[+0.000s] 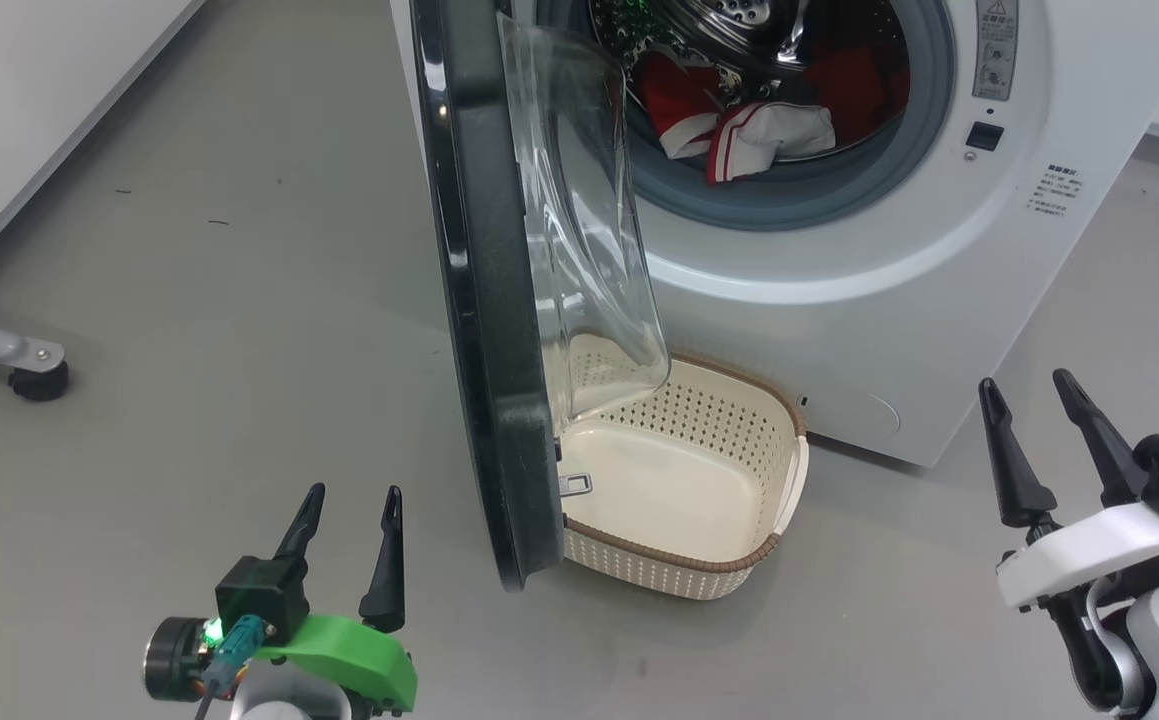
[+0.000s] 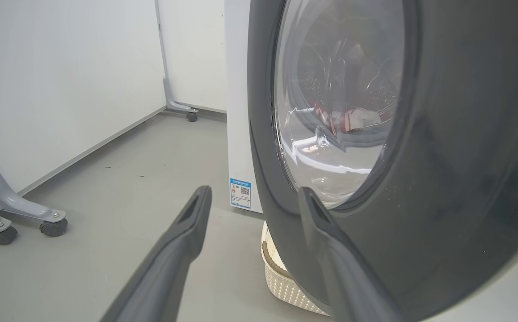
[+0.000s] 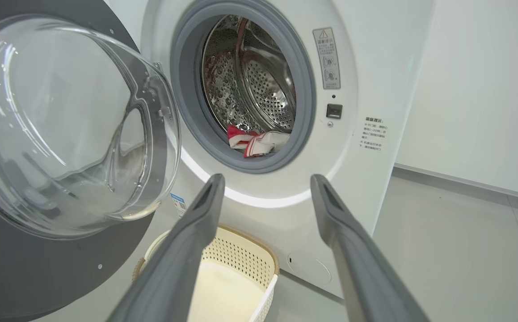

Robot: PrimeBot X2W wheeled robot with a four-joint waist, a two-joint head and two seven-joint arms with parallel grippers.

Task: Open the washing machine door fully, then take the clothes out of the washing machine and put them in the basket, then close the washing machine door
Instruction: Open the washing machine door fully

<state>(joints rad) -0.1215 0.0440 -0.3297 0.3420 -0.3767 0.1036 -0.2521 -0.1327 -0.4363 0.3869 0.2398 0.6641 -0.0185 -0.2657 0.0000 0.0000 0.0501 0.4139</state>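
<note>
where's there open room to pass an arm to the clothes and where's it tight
Open: the drum mouth right of the washing machine door, above the clothes; the empty basket; bare floor between it and the right end effector. Tight: the door's glass bowl overhangs the basket's left end.

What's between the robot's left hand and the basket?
The open washing machine door stands between the left gripper and the basket, seen nearly edge-on in the head view.
</note>
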